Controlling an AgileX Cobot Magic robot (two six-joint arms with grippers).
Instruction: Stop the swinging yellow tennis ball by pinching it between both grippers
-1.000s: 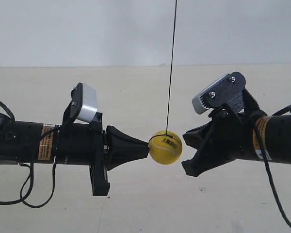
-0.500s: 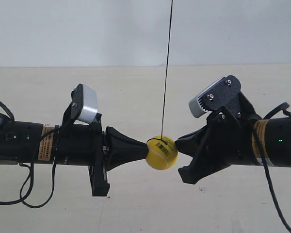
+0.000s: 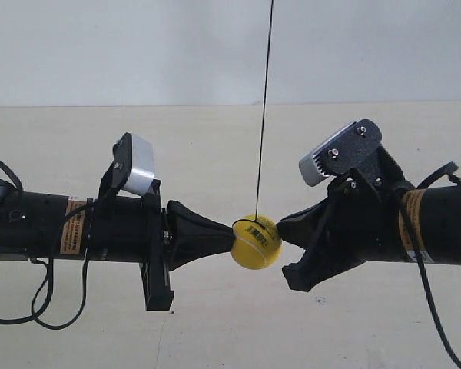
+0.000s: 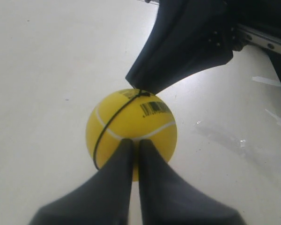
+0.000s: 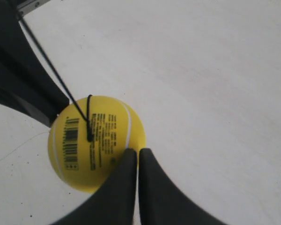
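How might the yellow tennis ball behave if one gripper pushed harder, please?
Round and touched only by the pointed tips of the left gripper and right gripper, the yellow tennis ball may slip out sideways. Hanging on its thin string, it would probably swing, not drop.

Matt yellow ball (image 3: pixel 256 242) (smooth skin)

The string (image 3: pixel 263 115) exits the exterior view's top; the yellow tennis ball's (image 5: pixel 79 171) small print (image 5: pixel 103 138) is illegible.

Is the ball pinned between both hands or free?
Pinned: shut left hand and right hand touch opposite sides of yellow tennis ball.
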